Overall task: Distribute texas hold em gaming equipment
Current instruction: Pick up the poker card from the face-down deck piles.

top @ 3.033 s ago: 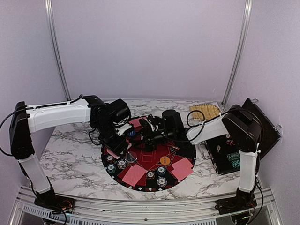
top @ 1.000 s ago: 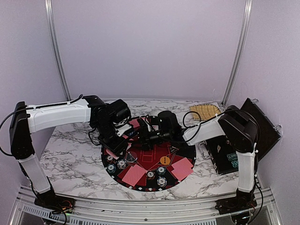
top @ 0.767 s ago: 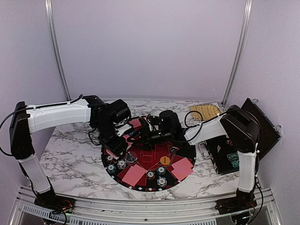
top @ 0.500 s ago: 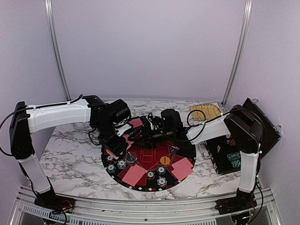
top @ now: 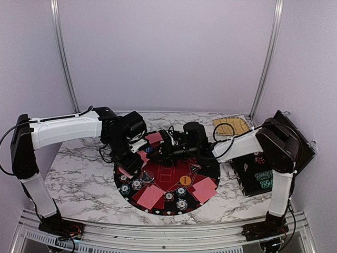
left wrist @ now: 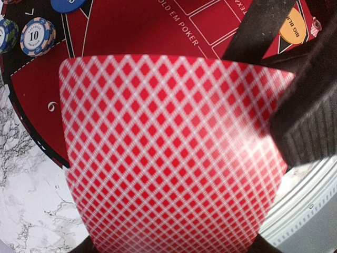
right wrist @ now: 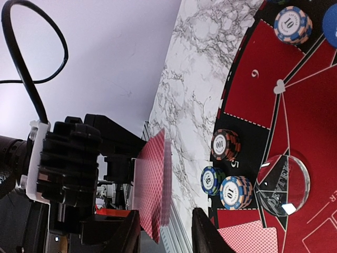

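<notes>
Well, my left tool [top: 136, 150] clamps the cards [left wrist: 168, 158], which block most of its view; my right tool [right wrist: 166, 237] shows cropped fingers standing apart.

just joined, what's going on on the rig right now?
Mid-deal. The left end effector holds the deck above the mat, with the card backs facing its wrist camera. The right end effector is right at the deck, its fingers apart on either side of the deck's lower corner. I can't tell if it touches a card. Face-down cards and chips sit on the mat's near side.
</notes>
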Action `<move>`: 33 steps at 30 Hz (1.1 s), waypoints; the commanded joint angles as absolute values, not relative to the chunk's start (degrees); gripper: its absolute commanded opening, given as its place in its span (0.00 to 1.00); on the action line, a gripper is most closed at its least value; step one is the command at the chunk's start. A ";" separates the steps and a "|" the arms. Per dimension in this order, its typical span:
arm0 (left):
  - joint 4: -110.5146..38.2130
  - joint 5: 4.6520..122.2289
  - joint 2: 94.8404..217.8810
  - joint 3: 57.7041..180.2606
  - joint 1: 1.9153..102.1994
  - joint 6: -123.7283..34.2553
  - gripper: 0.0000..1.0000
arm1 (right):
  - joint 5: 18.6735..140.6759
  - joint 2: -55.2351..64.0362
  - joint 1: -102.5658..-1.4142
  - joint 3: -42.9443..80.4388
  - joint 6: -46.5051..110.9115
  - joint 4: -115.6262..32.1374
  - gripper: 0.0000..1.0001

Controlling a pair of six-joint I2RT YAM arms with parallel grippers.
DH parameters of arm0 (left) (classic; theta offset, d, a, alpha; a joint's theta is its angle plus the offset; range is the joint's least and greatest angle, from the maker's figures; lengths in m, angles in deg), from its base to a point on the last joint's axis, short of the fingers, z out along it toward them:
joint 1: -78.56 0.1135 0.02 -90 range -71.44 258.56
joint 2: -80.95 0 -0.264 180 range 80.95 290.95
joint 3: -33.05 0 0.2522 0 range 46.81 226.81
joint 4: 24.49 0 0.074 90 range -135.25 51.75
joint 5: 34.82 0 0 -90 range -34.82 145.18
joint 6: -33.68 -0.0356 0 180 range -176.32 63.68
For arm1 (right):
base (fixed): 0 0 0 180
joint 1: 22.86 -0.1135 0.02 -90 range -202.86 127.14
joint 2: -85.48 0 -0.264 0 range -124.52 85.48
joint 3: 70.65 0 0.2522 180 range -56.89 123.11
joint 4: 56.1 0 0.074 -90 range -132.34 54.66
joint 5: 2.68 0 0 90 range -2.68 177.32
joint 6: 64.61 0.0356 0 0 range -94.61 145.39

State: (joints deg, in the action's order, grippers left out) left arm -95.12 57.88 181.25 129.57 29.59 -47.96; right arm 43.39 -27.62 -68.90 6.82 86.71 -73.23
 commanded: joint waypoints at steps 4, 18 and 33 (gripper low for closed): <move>-95.65 57.89 181.15 130.31 29.90 -47.87 0.34 | 43.92 -26.05 -69.11 7.44 86.89 -74.93 0.29; -95.57 57.14 180.93 129.80 30.31 -47.33 0.34 | 43.63 -25.84 -68.91 7.15 87.66 -75.91 0.00; -94.04 56.36 179.61 126.96 32.21 -45.90 0.33 | 45.29 -21.08 -65.14 4.47 86.75 -72.45 0.00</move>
State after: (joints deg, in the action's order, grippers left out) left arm -92.80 57.68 181.25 128.18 30.92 -46.88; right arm 44.64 -24.27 -66.70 4.61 87.71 -74.22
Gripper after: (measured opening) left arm 0.668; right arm 0.007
